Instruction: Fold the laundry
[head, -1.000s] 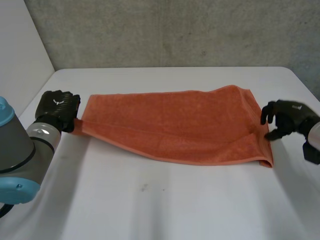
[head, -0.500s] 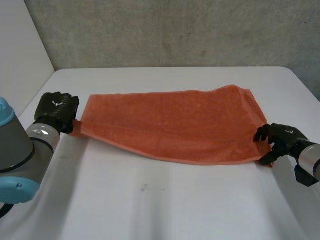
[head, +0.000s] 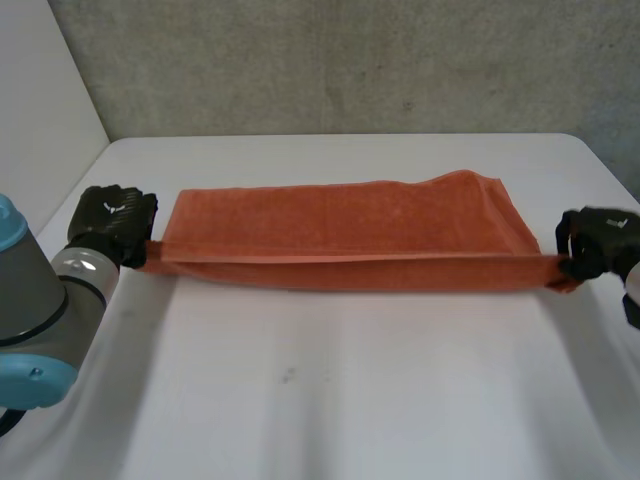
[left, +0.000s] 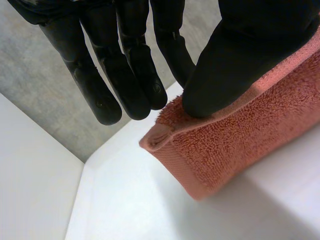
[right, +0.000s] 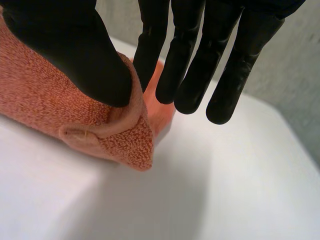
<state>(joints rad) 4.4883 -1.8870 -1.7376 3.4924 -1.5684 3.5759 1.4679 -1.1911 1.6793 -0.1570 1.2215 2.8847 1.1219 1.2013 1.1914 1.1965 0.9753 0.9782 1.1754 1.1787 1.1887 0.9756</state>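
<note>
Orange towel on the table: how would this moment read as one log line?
towel: on white table, near edge stretched straight | left robot hand: pinching near left corner | right robot hand: pinching near right corner

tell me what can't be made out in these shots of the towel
Head view: the towel corners being gripped, covered by the left robot hand and right robot hand.
Head view: the right arm, cut off by the picture's edge.
Left wrist view: which fingers back the towel, hidden behind thumb and cloth.
Right wrist view: the same, behind its thumb.
Both wrist views: most of the towel, cut off at the edge.
</note>
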